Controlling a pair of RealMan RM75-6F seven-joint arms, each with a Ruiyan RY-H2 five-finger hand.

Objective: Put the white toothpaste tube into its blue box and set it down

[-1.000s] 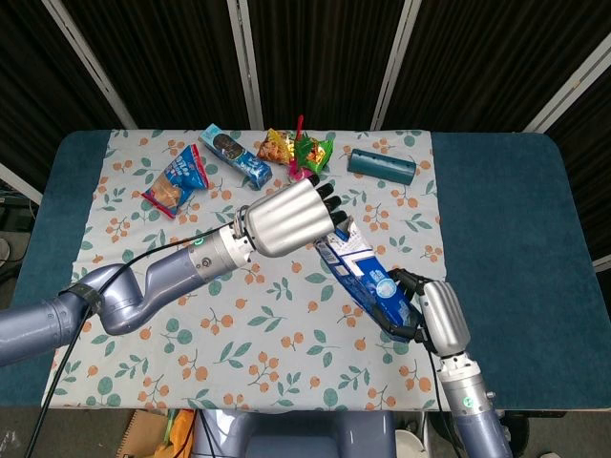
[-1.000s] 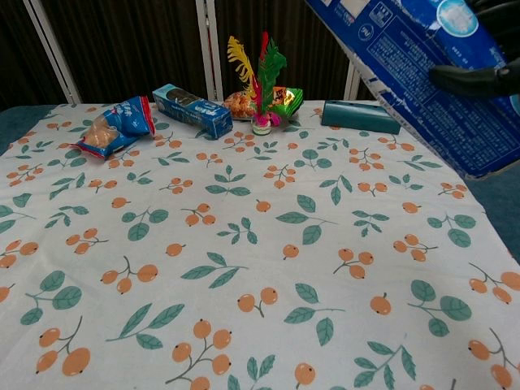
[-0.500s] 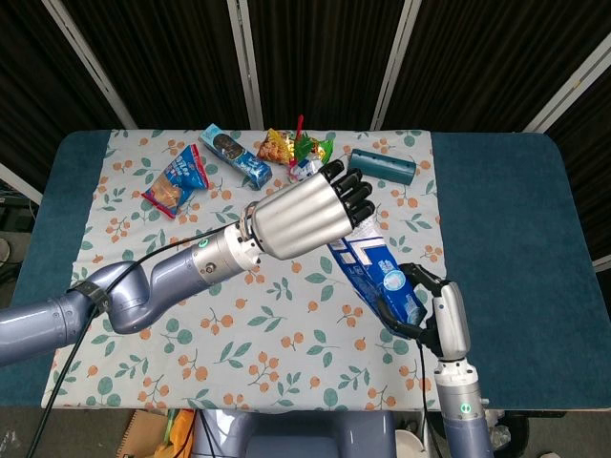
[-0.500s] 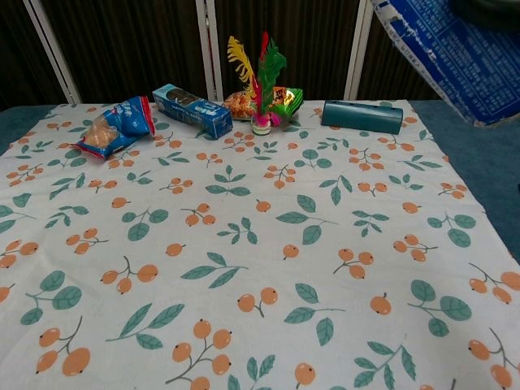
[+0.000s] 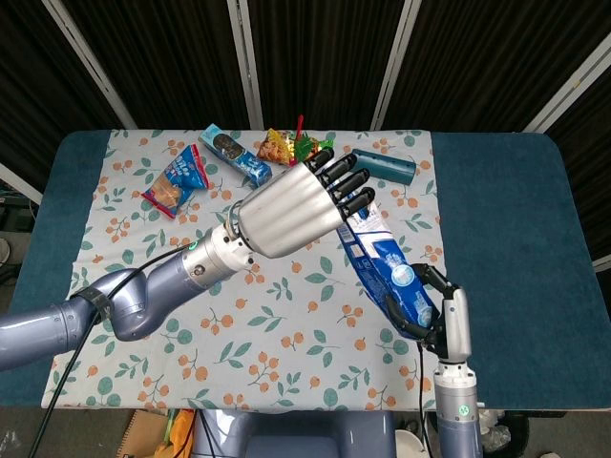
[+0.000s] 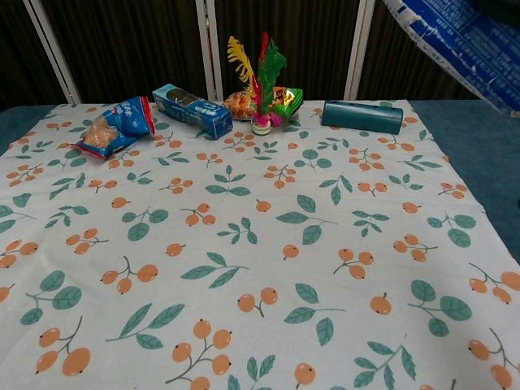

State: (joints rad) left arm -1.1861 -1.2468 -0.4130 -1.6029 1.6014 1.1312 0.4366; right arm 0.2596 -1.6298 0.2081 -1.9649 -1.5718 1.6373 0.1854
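Observation:
In the head view my right hand (image 5: 447, 315) grips the lower end of the blue toothpaste box (image 5: 387, 272), which is raised off the cloth and tilted, its upper end pointing away from me. My left hand (image 5: 291, 210) hovers with its back to the camera, its dark fingertips (image 5: 346, 183) at the box's upper end. Whether it holds anything is hidden. No white toothpaste tube shows in either view. In the chest view only the box (image 6: 459, 32) shows, high in the top right corner.
Along the far edge of the floral cloth (image 5: 286, 305) lie a blue-red snack bag (image 5: 177, 178), a blue biscuit box (image 5: 237, 156), bright snack packets (image 5: 284, 148) and a teal box (image 5: 382, 164). A feathered toy (image 6: 260, 81) stands among the packets.
My left hand has swung up and right to the box's upper end. The right hand has risen and tilted the box steeper, lifting it higher in the chest view.

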